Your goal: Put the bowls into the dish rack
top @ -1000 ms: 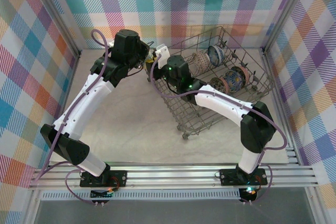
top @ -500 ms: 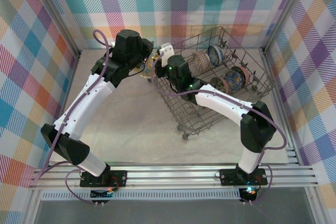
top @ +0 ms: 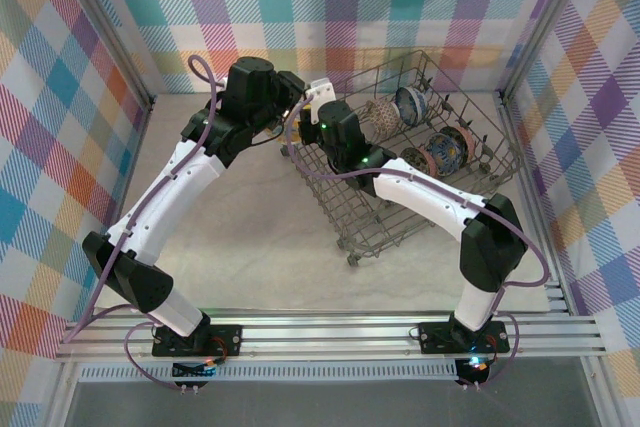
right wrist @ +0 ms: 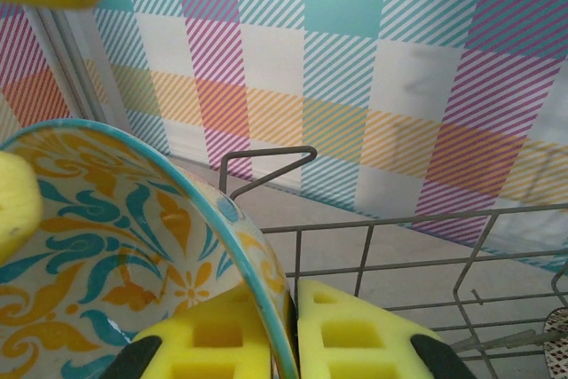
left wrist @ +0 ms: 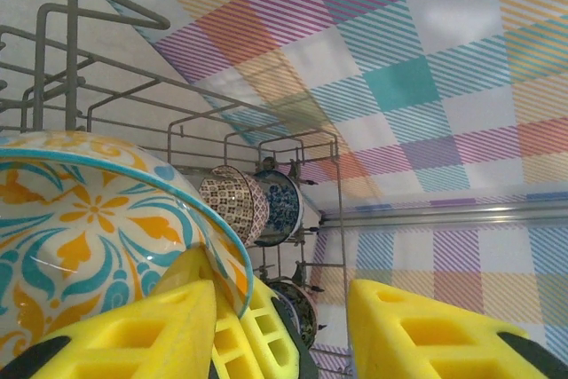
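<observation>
While the two arms meet at upper centre of the top view, a hand-over has just taken place beside the upper left corner of the grey wire dish rack (top: 385,212), which stands right of centre on the pale table (top: 240,237). Several patterned bowls (top: 410,105) already stand on edge among the tines in the rack's upper right part. The orange-and-teal bowl (right wrist: 115,246) is off the table and tilted on edge. It lies at lower left of both wrist views, with rack wires beyond it. Within the last second the right gripper (right wrist: 280,308) has narrowed until its yellow fingers (right wrist: 346,335) pinch the bowl's rim, one on each face. Over the same second the left gripper (left wrist: 280,308) has parted from a closed grip and now stands moderately wide. Its left finger (left wrist: 133,343) is beside the bowl, contact not discernible. Judgement: the bowl's weight has passed to the right gripper, so what remains is to draw the left gripper clear and lower this bowl between free tines
</observation>
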Available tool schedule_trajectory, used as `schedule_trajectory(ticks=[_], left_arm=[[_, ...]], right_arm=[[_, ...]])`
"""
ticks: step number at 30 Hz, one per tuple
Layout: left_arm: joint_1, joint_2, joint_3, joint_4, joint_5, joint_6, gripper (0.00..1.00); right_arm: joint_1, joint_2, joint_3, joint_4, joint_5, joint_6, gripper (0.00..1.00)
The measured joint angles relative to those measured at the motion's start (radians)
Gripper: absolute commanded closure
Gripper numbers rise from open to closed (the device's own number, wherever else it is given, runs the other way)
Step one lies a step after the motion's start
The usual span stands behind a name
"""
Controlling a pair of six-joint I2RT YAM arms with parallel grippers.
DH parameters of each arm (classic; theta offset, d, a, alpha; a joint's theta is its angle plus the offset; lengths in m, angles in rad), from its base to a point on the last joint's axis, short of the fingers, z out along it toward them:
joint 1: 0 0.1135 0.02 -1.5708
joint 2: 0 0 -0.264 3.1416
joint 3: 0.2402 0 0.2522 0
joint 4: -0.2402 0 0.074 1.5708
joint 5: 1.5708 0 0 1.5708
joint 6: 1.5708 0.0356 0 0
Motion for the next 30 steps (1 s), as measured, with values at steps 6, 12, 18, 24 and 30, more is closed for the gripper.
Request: schedule_trajectory(ticks=[6, 12, 18, 24, 30], left_arm=[[-0.006, -0.020, 0.003, -0.005, -0.008, 0.062, 0.51], [0.002, -0.069, 0.003, -0.017, -0.047, 0.136, 0.47], [0.079, -0.076, 0.026, -0.046, -0.035, 0.234, 0.45], [0.226, -0.051, 0.042, -0.056, 0.027, 0.313, 0.44], [0.369, -0.051, -0.030, -0.032, 0.124, 0.370, 0.43]], right_arm=[[-0.010, -0.033, 0.003, -0.029, -0.006, -0.005, 0.94], [-0.027, -0.062, 0.039, -0.050, -0.028, 0.006, 0.93], [-0.049, -0.061, 0.134, -0.096, -0.012, -0.014, 0.93], [-0.101, 0.005, 0.316, -0.131, 0.079, -0.126, 0.93], [-0.141, 0.121, 0.412, -0.161, 0.224, -0.286, 0.94]])
